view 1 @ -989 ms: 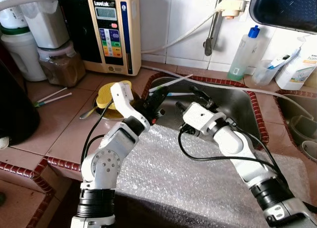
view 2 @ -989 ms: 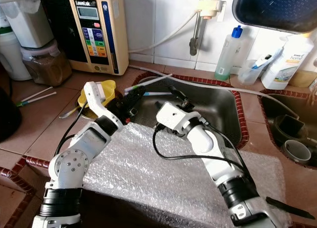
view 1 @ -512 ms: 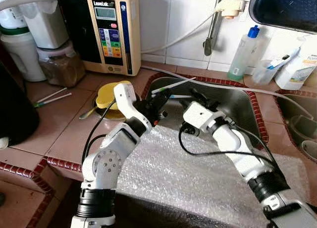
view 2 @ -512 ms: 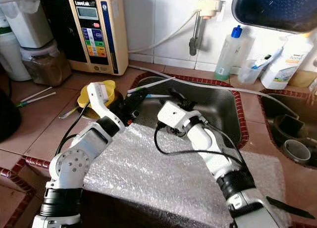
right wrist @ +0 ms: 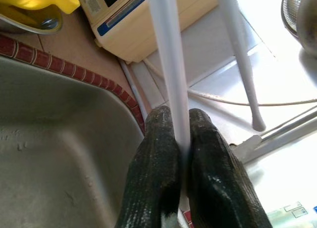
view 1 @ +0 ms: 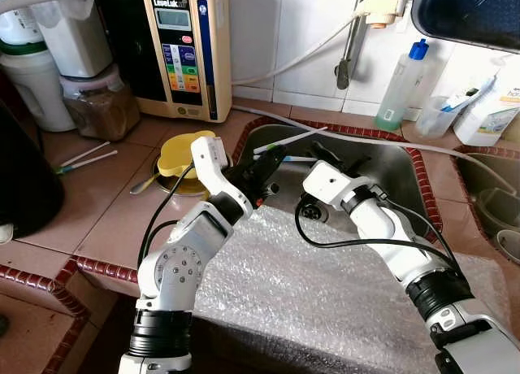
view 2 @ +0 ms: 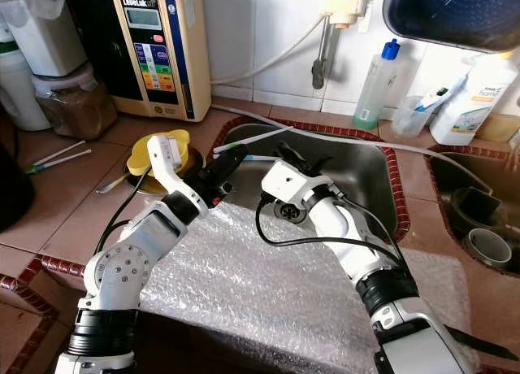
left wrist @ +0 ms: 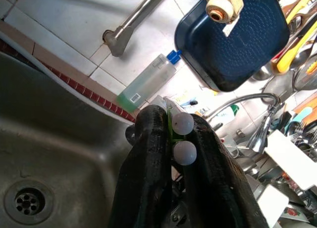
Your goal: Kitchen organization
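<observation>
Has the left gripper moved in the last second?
No. The left gripper has stayed in place over the sink rim, judged against the yellow lid.

We looked down on a terracotta-tiled worktop (view 1: 122, 219) with dark red edging around a steel sink (view 1: 390, 175). Behind the sink rose a white-tiled wall (view 1: 284, 32). A bubble-wrap sheet (view 1: 325, 293) covered the worktop's near edge before the sink.
</observation>
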Controlling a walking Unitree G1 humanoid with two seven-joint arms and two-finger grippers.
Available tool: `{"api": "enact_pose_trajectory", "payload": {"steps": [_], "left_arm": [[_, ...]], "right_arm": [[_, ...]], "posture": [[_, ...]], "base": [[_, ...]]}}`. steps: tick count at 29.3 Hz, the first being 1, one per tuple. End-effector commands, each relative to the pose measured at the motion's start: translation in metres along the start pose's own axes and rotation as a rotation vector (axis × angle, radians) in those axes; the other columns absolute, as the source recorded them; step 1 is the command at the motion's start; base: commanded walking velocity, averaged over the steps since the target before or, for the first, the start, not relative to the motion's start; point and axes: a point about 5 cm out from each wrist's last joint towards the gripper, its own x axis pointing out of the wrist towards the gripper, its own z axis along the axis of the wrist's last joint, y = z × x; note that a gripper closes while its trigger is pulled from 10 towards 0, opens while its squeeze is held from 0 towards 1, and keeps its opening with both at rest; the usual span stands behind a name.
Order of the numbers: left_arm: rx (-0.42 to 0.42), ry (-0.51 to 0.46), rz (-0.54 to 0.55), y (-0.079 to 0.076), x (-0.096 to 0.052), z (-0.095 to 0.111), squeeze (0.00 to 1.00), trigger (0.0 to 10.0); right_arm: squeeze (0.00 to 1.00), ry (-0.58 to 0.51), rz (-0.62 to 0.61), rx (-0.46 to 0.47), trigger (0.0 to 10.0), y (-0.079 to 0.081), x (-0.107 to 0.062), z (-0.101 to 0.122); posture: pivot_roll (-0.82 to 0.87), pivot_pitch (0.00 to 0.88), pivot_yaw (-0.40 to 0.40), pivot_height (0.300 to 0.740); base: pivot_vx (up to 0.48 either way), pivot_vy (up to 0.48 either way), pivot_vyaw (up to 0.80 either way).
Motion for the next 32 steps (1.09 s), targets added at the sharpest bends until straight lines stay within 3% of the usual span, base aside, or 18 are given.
{"api": "enact_pose_trajectory", "payload": {"steps": [1, 15, 16, 17, 32], "left_arm": [[0.018, 0.004, 0.013, 0.0000, -0.0010, 0.0000, 0.00, 0.0], [0.039, 0.002, 0.039, 0.0038, -0.0010, -0.0002, 0.00, 0.0], [0.043, 0.003, 0.045, 0.0046, -0.0009, -0.0002, 0.00, 1.6], [0.047, 0.005, 0.049, 0.0050, -0.0007, -0.0002, 1.00, 10.0], [0.105, 0.042, 0.081, 0.0080, 0.0001, -0.0026, 1.00, 10.0]], "right_arm": [[0.00, -0.012, -0.030, 0.004, 0.0, -0.0062, -0.0006, 0.0000], [0.00, -0.022, -0.032, -0.002, 0.0, -0.0071, -0.0025, -0.0017], [0.00, -0.023, -0.032, -0.003, 0.0, -0.0072, -0.0027, -0.0018], [0.00, -0.023, -0.032, -0.004, 0.0, -0.0074, -0.0030, -0.0020], [0.00, -0.019, -0.027, -0.013, 0.0, -0.0048, -0.0051, -0.0045]], "posture": [[0.01, 0.000, 0.003, 0.740], [0.00, 0.000, 0.007, 0.740], [0.01, 0.000, 0.006, 0.740], [0.01, 0.000, 0.007, 0.740], [0.01, 0.000, 0.015, 0.740]], "base": [[0.000, 0.000, 0.00], [0.000, 0.000, 0.00], [0.000, 0.000, 0.00], [0.000, 0.000, 0.00], [0.000, 0.000, 0.00]]}}
